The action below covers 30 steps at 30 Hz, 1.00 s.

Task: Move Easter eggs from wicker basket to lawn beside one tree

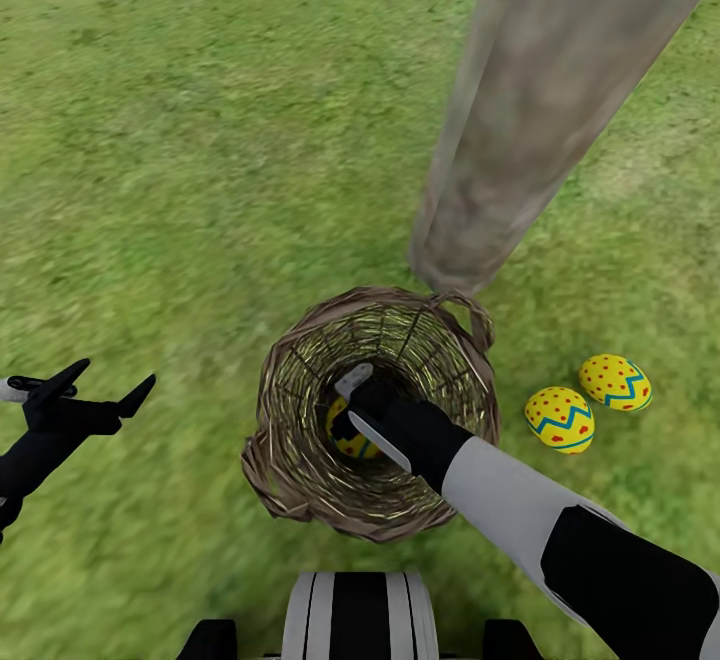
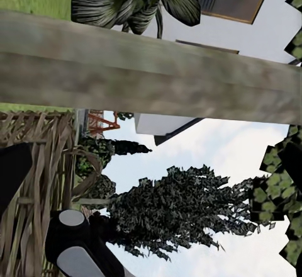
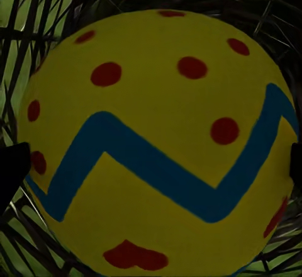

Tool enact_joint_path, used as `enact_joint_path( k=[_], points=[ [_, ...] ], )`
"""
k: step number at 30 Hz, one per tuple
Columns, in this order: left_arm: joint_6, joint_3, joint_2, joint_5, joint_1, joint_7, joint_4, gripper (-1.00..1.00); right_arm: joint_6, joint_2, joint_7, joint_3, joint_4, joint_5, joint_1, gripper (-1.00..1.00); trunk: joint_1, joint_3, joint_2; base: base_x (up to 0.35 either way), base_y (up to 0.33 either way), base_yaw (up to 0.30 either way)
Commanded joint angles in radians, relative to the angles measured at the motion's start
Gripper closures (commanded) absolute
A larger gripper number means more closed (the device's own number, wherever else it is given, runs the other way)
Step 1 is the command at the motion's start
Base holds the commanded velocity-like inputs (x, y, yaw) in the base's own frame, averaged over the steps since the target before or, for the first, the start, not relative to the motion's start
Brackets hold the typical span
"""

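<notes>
The wicker basket (image 1: 300,460) stands on the lawn (image 1: 170,170) just in front of the tree (image 1: 540,110). One Easter egg (image 1: 347,438) lies at the bottom of the basket, yellow with a blue zigzag and red dots. My right gripper (image 1: 348,405) reaches down into the basket and is open, with a finger on either side of that egg (image 3: 157,138). A dark fingertip (image 3: 12,173) shows at the egg's edge. Two more eggs (image 1: 560,418) (image 1: 615,382) lie on the grass right of the basket, near the trunk's foot. My left gripper (image 1: 118,372) hovers open and empty, left of the basket.
The trunk (image 2: 151,69) rises close behind the basket's far rim and leans over the right side. In the left wrist view, a white house (image 2: 251,31), a striped broad-leaved plant (image 2: 135,0) and a dark conical tree (image 2: 182,208) lie beyond the trunk.
</notes>
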<state>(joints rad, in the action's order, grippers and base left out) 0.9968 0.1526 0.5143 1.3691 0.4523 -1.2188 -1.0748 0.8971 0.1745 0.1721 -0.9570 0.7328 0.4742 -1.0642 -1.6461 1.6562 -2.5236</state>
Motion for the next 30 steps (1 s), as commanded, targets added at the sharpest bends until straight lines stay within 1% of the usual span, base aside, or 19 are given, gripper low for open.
enact_joint_path(
  k=[1, 2, 4, 9, 10, 18, 20, 30],
  points=[
    [0.006, -0.001, 0.0, 0.004, 0.0, -0.001, 0.0, -1.0, 0.002, 0.0, 0.009, -0.003, 0.001, 0.011, -0.001, -1.0, 0.0, 0.001, 0.0, 0.0, 0.0, 0.0],
    [0.006, 0.0, 0.001, 0.004, 0.0, -0.001, 0.0, -1.0, 0.002, 0.0, 0.009, -0.003, 0.002, 0.011, -0.001, -1.0, 0.0, 0.001, 0.0, 0.0, 0.0, 0.0],
    [0.006, 0.001, 0.001, 0.004, 0.0, -0.001, -0.001, -1.0, 0.002, 0.0, 0.009, -0.003, 0.002, 0.011, -0.001, -1.0, -0.001, 0.008, -0.001, 0.0, 0.0, 0.0],
    [0.006, 0.0, 0.001, 0.004, 0.0, -0.001, 0.001, -1.0, 0.003, 0.0, 0.009, -0.003, -0.001, 0.012, -0.001, -1.0, -0.001, 0.008, -0.001, 0.0, 0.0, 0.0],
    [0.006, -0.001, 0.0, 0.004, 0.0, -0.001, 0.001, -1.0, 0.003, 0.0, 0.009, -0.003, -0.001, 0.012, -0.001, 1.0, -0.001, 0.008, -0.001, 0.0, 0.0, 0.0],
    [0.006, -0.001, 0.001, 0.004, 0.0, -0.001, 0.001, -1.0, 0.009, 0.0, 0.006, -0.003, 0.0, 0.012, 0.0, 1.0, -0.001, 0.008, -0.001, 0.0, 0.0, 0.0],
    [0.006, -0.001, 0.0, 0.004, 0.0, -0.001, 0.001, -1.0, 0.009, 0.0, 0.006, -0.003, 0.0, 0.012, 0.0, 1.0, -0.002, 0.016, -0.001, 0.0, 0.0, 0.0],
    [0.006, 0.0, 0.0, 0.004, 0.0, -0.001, 0.001, -1.0, 0.009, 0.0, 0.006, -0.003, 0.0, 0.012, 0.0, 1.0, -0.002, 0.016, -0.001, 0.0, 0.0, 0.0]
  ],
)
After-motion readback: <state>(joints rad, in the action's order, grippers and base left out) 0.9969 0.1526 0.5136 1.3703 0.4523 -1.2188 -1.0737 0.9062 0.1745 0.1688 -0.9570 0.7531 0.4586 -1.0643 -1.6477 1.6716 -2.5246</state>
